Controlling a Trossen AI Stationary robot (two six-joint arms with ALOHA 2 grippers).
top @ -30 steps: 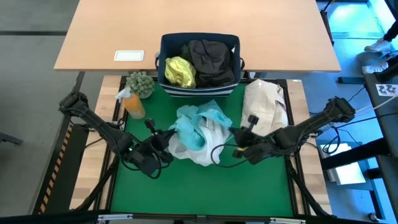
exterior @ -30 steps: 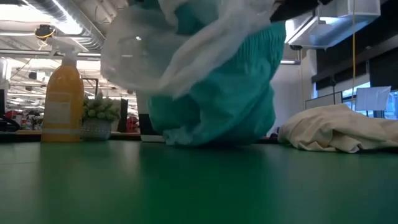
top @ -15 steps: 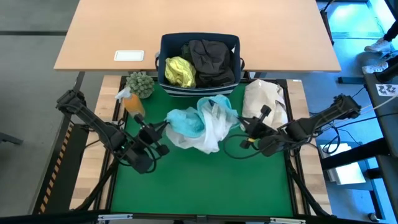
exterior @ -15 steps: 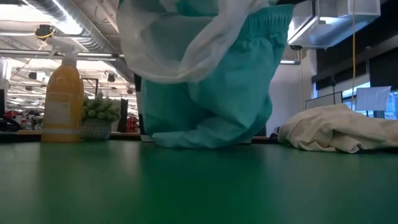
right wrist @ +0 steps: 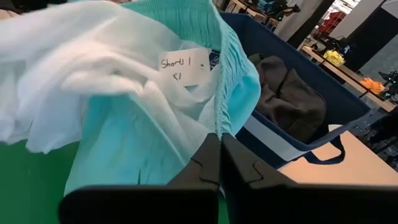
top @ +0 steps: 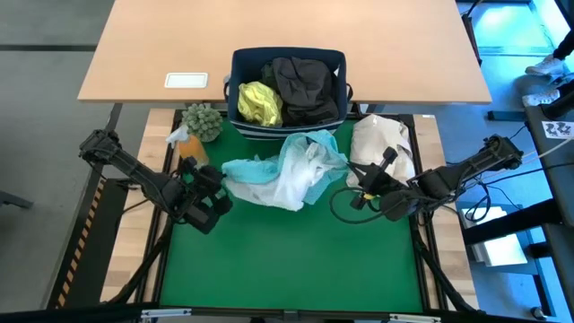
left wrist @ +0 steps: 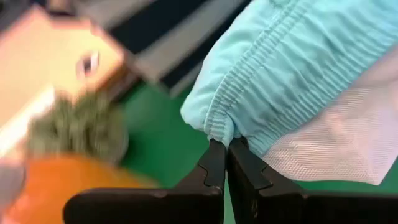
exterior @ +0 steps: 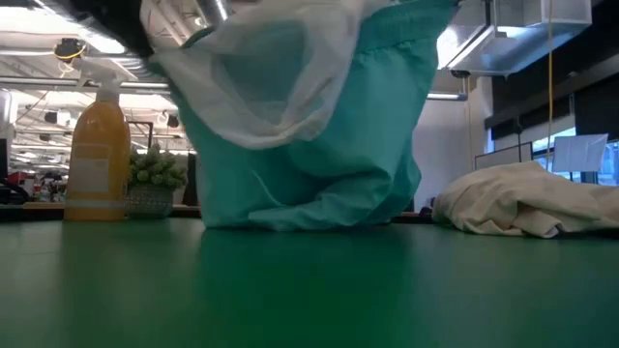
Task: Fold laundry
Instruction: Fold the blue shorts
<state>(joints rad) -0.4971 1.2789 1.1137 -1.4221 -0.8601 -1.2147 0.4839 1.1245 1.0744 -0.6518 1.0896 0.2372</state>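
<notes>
Bin (top: 289, 59) behind shorts (top: 282, 170) | bottle (top: 188, 146), plant (top: 203, 119) left

Left hand (left wrist: 225, 148) pinching turquoise garment (left wrist: 292, 68) waistband, white mesh lining (left wrist: 336, 140)

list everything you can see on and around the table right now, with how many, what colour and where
turquoise shorts: one, turquoise with white mesh lining, stretched between both grippers over the green mat's middle
yellow-green shirt: one, in the bin's left part
dark garments: charcoal and dark, number unclear, in the bin's right part
fabric bin: one, navy, at the mat's far edge
cream cloth bundle: one, on the mat's right
spray bottle: one, orange, far left corner
small plant: one, green, beside the bottle
white card: one, on the wooden table
left gripper: shut on the waistband
right gripper: shut on the waistband
</notes>
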